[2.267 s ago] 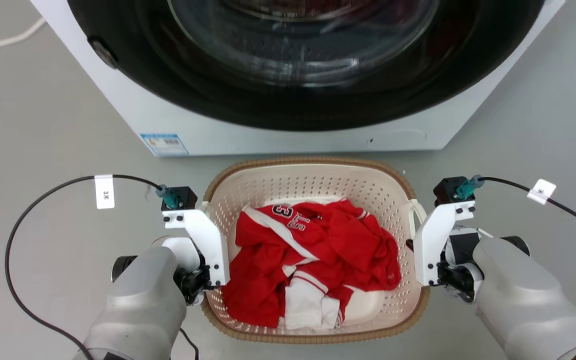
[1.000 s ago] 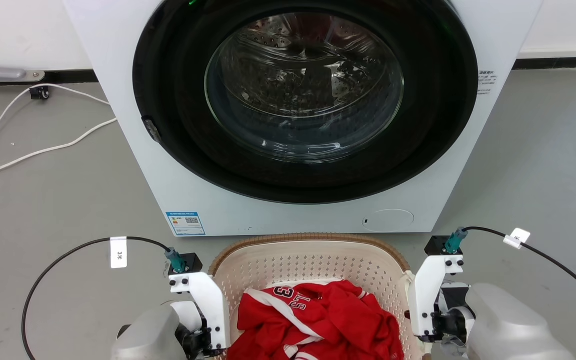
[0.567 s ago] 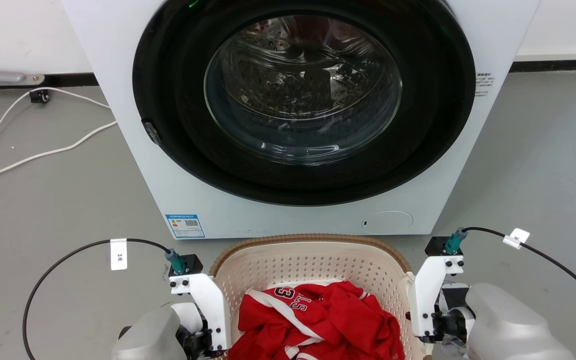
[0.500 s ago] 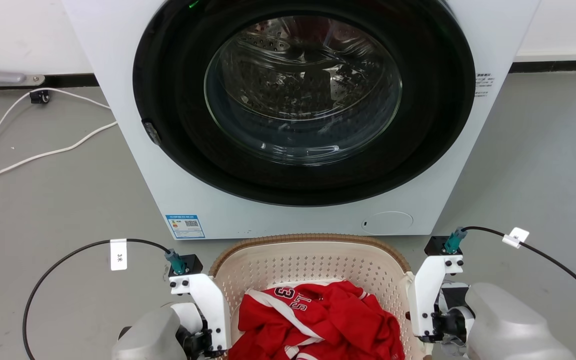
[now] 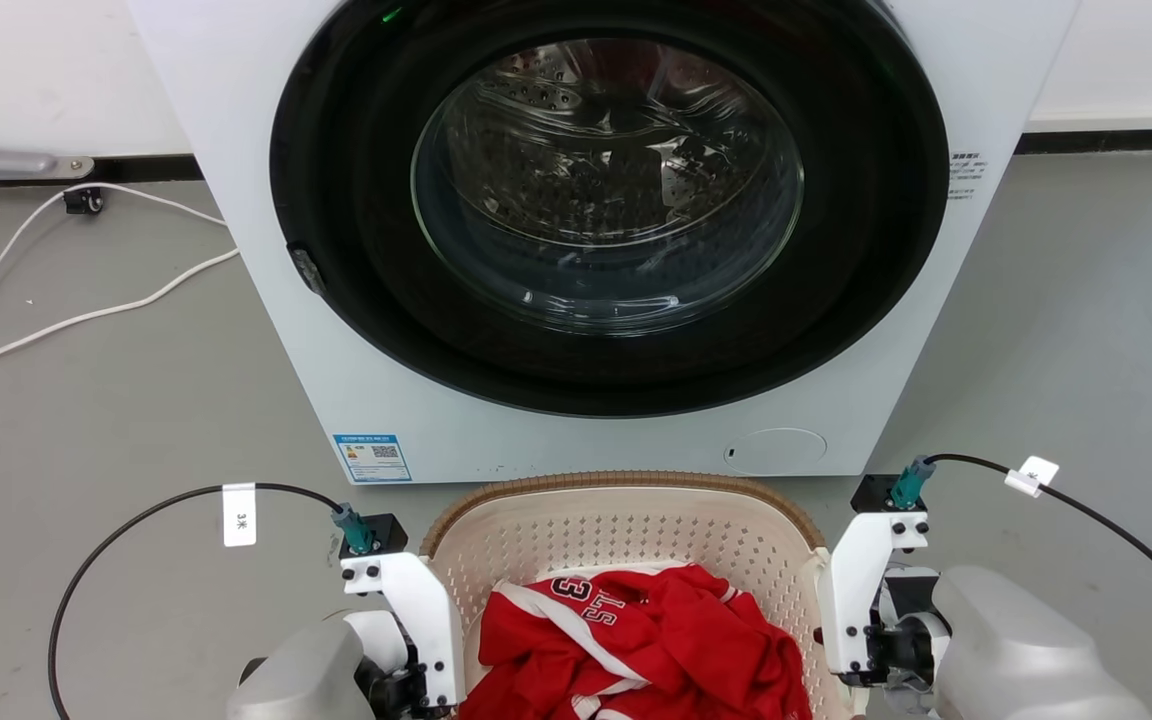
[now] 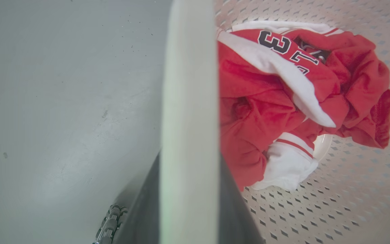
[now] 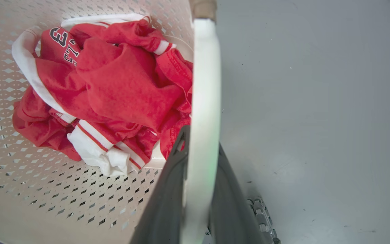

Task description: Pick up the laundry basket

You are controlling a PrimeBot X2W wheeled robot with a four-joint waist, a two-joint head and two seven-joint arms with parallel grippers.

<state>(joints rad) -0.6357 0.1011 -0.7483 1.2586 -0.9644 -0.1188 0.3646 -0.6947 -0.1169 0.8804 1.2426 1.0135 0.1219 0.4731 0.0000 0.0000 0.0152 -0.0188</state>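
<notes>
washer (image 5: 496,440) sits right in front of us, its base just beyond the far rim of the laundry basket (image 5: 626,478), so there's barely a gap to pass through there. grey floor (image 5: 1066,330) is open on both sides of the basket. a white cable (image 5: 66,322) lies over on our left, well apart. inside, red clothes (image 5: 656,640) cover the bottom, leaving bare wall up by the rim.
</notes>
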